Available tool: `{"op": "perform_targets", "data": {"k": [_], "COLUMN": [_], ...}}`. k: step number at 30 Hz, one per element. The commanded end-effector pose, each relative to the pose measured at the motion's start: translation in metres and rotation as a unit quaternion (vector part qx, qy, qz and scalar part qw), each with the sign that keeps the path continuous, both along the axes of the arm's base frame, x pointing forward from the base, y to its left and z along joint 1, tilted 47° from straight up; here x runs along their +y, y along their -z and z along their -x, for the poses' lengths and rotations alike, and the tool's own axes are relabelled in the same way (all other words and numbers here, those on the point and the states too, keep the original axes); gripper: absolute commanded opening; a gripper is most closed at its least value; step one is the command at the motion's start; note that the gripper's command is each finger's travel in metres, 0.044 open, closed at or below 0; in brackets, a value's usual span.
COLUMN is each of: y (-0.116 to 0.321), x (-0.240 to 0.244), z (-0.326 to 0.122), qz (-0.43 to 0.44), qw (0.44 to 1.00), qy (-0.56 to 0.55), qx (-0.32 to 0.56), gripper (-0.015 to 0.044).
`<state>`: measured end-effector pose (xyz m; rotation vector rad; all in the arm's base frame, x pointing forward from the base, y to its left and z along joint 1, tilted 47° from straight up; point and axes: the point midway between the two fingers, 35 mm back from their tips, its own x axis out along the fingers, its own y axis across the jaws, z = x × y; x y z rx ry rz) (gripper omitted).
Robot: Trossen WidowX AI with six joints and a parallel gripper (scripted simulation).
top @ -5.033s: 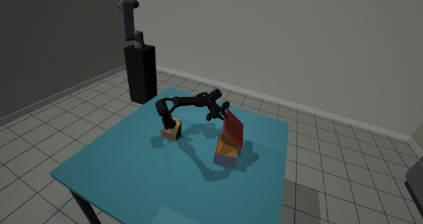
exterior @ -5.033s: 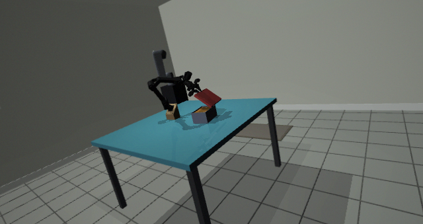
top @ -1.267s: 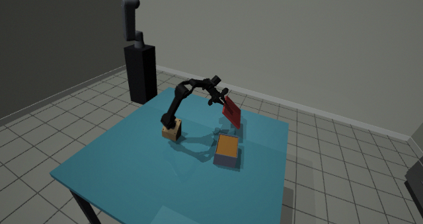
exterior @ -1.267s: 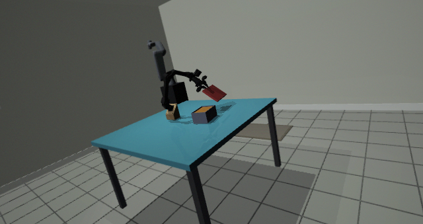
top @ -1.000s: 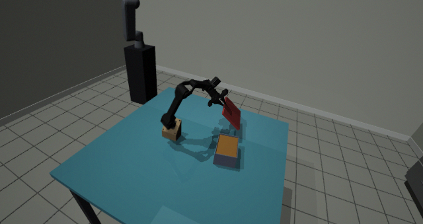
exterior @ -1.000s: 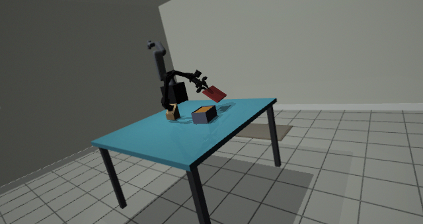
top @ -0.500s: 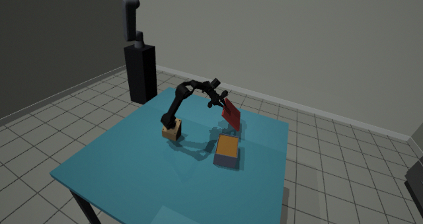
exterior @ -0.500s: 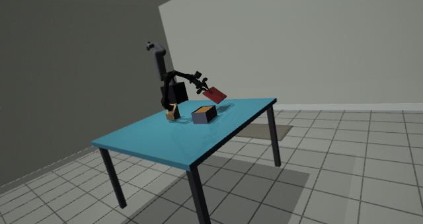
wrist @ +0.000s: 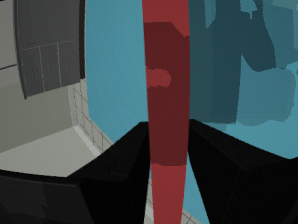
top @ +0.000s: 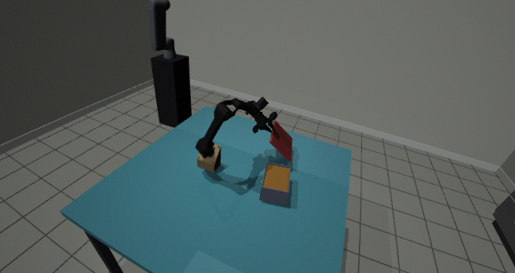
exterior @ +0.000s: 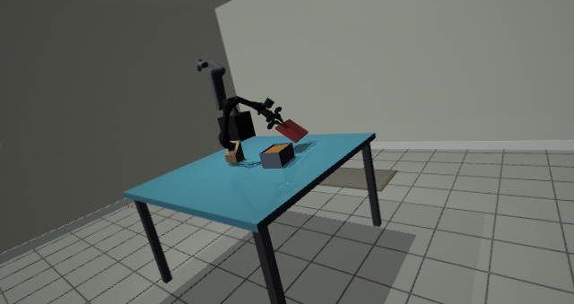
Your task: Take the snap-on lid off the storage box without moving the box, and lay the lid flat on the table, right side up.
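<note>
The red lid (top: pixel 284 145) (exterior: pixel 294 131) (wrist: pixel 169 110) is held in the air, steeply tilted, above the far part of the table and beyond the box. My gripper (top: pixel 275 131) (exterior: pixel 283 124) (wrist: pixel 166 129) is shut on the lid, with one finger on each side of it; the wrist view shows the lid nearly edge-on as a red band. The storage box (top: pixel 274 196) (exterior: pixel 271 160), grey-blue with an orange top surface showing, stands upright on the blue table (top: pixel 169 208) (exterior: pixel 197 183) without its lid. Which face of the lid is its top, I cannot tell.
The arm's wooden base block (top: pixel 209 162) (exterior: pixel 234 153) stands on the table to the left of the box. A second grey arm on a black pedestal (top: pixel 173 92) (exterior: pixel 238 124) stands behind the table. The table's far right corner (top: pixel 349 152) lies to the right of the lid.
</note>
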<state>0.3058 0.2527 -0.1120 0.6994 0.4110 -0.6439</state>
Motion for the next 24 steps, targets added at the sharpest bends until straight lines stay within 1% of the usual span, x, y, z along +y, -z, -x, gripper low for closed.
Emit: {"op": "perform_targets", "data": {"k": [1,24], "y": [0.001,0.014], "x": [-0.002,-0.015], "z": [-0.001,0.0], "qz": [0.001,0.001], "qw": [1.0,1.0], "qy": [-0.001,-0.001], "qx": [-0.003,-0.004], "gripper": [0.0,0.0]}}
